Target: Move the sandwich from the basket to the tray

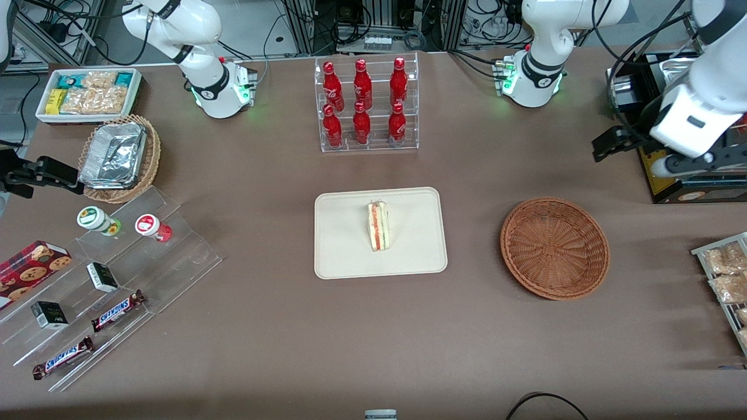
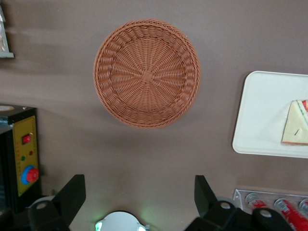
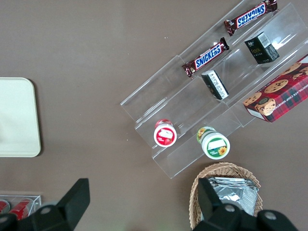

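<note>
One sandwich [image 1: 380,226] lies near the middle of the tray [image 1: 344,256], at the centre of the front frame, its striped filling edge showing. From my seat the basket [image 1: 554,248], to the right of the tray in that frame and well apart from it, looks bare inside; the wrist camera confirms only woven wicker. My hand [image 2: 139,197] hangs high over the desk [image 1: 373,350] at the frame's upper right edge, above the yellow control box [image 1: 677,181], with its fingers spread wide and nothing between them. I judge the placing step done and the task essentially complete. What I would ask of the next move is little: keep the arm clear of the basket and tray and let it settle.
</note>
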Robot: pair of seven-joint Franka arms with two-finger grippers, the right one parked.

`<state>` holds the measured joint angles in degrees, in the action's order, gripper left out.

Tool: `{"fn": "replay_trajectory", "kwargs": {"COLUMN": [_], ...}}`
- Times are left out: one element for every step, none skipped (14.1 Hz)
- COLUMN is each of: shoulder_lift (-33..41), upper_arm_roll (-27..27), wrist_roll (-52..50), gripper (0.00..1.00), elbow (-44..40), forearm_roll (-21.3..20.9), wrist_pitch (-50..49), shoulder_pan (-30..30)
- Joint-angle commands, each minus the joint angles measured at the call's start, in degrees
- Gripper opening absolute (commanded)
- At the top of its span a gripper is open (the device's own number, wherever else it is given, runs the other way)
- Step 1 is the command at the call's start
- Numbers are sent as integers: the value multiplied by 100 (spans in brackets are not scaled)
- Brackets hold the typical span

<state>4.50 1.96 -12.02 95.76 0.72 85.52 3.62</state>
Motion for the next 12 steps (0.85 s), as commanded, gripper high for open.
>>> {"fn": "replay_trajectory", "kwargs": {"shoulder_lift": [174, 166, 122, 26, -53, -202, -325, -440, -537, -625, -643, -643], "upper_arm_roll": [77, 85, 86, 86, 103, 103, 94, 94, 94, 86, 94, 94], "wrist_roll": [576, 612, 613, 613, 604, 543, 534, 542, 586, 586, 586, 586], "gripper": [100, 100, 100, 100, 100, 100, 100, 100, 100, 100, 100, 100], "elbow": [171, 163, 136, 84, 14, -117, -241, -364, -530, -671, -690, -699], "forearm_roll": [-54, -54, -28, -28, -2, 25, -27, -45, -45, -45, -45, -45], "wrist_pitch": [79, 114, 149, 210, 298, 325, 299, 290, 281, 247, 229, 220], "shoulder_pan": [-396, -476, -485, -433, -406, -258, -126, -73, -64, -63, -63, -63]}}
